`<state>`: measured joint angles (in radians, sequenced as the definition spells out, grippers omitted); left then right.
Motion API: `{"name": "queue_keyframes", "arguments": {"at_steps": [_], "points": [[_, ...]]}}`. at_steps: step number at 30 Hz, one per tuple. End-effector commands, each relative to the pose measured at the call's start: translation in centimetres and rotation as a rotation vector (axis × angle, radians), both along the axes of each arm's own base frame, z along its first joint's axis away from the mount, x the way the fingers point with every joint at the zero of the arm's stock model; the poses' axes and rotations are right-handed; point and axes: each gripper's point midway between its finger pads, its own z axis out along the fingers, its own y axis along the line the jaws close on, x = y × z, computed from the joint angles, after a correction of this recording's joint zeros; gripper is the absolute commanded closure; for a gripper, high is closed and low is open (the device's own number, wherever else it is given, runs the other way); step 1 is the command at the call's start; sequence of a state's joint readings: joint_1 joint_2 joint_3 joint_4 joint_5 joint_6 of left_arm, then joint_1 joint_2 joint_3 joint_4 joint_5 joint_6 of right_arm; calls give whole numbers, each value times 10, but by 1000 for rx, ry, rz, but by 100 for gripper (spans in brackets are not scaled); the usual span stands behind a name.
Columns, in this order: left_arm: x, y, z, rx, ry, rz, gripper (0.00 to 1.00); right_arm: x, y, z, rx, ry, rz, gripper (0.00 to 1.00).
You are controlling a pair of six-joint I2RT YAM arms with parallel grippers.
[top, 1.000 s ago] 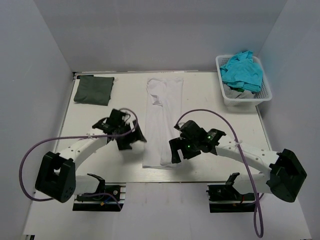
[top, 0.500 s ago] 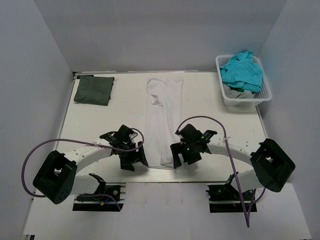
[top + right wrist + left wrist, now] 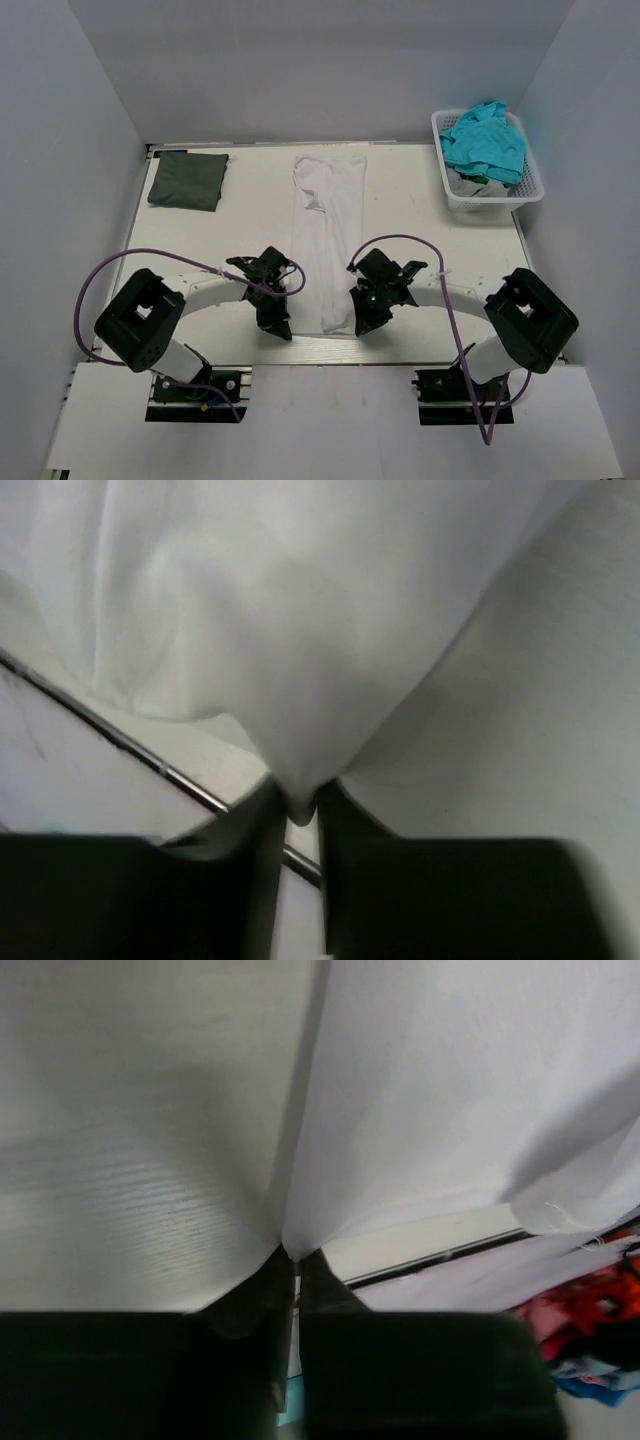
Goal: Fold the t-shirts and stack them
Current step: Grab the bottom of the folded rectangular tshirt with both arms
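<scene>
Jaws of left gripper (image 3: 279, 325) and right gripper (image 3: 361, 321) are each pinched tight on a near-hem corner of the white t-shirt (image 3: 328, 225). Shirt lies flat mid-table (image 3: 420, 225), long axis running straight away from both arms, equally near.

The table (image 3: 420, 230) bears white t-shirt (image 3: 328, 240), folded grey-green t-shirt (image 3: 187, 180) and lattice basket (image 3: 495, 203)

Reaching inward low over the table with the left arm (image 3: 210, 295) and right arm (image 3: 450, 293), elbows bending outward. Pinching the near left corner of the white t-shirt (image 3: 328, 230) with the left gripper (image 3: 290, 1260), fingers nearly meeting. Pinching the near right corner likewise with the right gripper (image 3: 297, 805), wrists pointing downward.
</scene>
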<state>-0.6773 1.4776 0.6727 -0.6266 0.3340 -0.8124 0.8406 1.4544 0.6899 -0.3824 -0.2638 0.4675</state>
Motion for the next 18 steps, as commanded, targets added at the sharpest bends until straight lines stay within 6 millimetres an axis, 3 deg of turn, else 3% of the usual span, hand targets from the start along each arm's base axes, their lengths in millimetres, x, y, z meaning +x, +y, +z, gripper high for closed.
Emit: {"name": "queue_keyframes", "arguments": {"at_steps": [1,2,6,8,13,16,18], "points": [[14,10,-11,97,-74,-1,90,3,-11,-14,-73,-17,11,91],[10,10,-11,102,-67,-10,100,3,-11,-15,-79,-9,15,97],[4,3,-5,89,-46,-27,100,-6,-7,-9,-52,30,32,100],[4,-4,10,54,-61,-19,100,-17,-1,5,9,66,29,100],[-20,-10,35,11,-10,-44,100,-32,-2,32,33,65,19,100],[-14,-17,51,5,-36,-50,100,-31,2,44,44,60,11,100],[1,-23,64,5,-96,-62,100,-22,7,52,51,40,-2,100]]}}
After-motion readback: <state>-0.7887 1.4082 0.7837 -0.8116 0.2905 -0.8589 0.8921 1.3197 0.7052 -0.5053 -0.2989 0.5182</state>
